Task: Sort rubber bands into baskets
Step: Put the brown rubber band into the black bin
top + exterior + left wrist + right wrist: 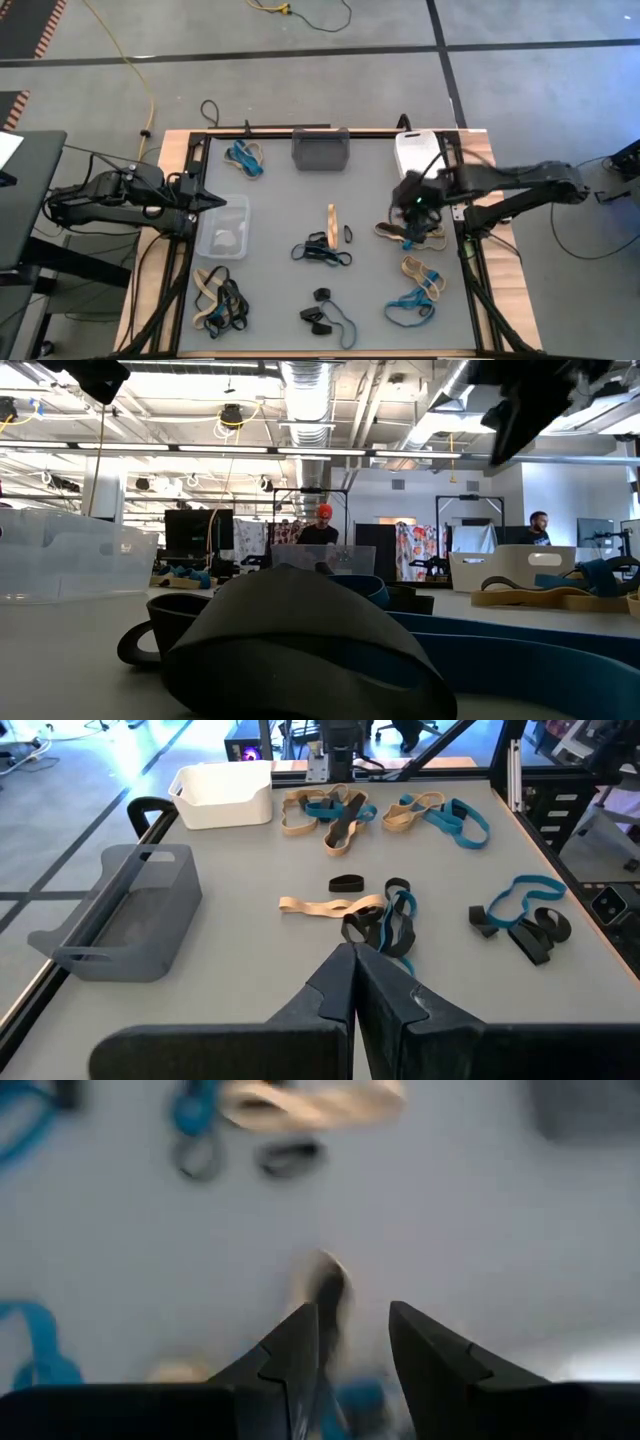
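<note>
barely started: bands [322, 250] lie scattered around the grey basket [320, 149], baskets look empty. right gripper [411, 222] half-parted over a pile by the white basket [412, 150], grasp unclear; left gripper [215, 202] clenched, empty.

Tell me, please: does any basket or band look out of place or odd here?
Nothing looks damaged. The rubber bands lie scattered in small clumps on the table, and one black loop lies beyond the table's far edge.

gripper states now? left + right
Left gripper: shut, empty, by the clear basket.
Right gripper: open, above rubber bands; holding anything: cannot be told.
</note>
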Controlling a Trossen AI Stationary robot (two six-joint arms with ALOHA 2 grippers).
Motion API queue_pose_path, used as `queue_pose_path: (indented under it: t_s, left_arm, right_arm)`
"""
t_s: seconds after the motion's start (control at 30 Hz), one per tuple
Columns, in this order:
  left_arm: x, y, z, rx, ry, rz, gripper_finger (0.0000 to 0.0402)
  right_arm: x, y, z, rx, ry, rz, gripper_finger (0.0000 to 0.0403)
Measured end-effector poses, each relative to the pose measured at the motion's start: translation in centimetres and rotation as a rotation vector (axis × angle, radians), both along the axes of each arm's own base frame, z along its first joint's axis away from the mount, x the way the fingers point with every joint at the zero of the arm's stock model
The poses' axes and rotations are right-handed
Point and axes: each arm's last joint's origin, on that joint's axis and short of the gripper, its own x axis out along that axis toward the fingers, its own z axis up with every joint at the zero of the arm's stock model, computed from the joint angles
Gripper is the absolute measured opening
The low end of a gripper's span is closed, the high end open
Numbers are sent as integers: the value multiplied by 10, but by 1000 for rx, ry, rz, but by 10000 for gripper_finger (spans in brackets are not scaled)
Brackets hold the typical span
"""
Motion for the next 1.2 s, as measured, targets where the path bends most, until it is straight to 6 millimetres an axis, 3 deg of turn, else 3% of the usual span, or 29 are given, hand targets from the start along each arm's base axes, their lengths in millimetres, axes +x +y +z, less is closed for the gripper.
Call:
queue_pose_path:
  t_s: [0.1, 0.23, 0.47, 0.7, 0.87, 0.97, 1.1, 1.2]
  left_arm:
    - [0, 0, 0, 0, 0, 0, 0]
    - [0, 0, 0, 0, 0, 0, 0]
    - [0, 0, 0, 0, 0, 0, 0]
    - [0, 0, 0, 0, 0, 0, 0]
    - [0, 0, 0, 0, 1, 0, 0]
    - [0, 0, 0, 0, 0, -1, 0]
    - [0, 0, 0, 0, 0, 0, 0]
    - [0, 0, 0, 0, 0, 0, 0]
  right_arm:
    - [18, 11, -24, -5, -230, 96, 154]
    - [43, 23, -32, -68, -654, 208, 154]
    - [65, 30, -2, -239, -1267, 245, 154]
    - [67, 31, 45, -392, -1641, 213, 154]
    - [67, 31, 79, -443, -1747, 211, 154]
    - [74, 32, 95, -404, -1703, 220, 154]
    - [94, 35, 115, -410, -1409, 308, 154]
    - [111, 34, 116, -399, -1120, 369, 154]
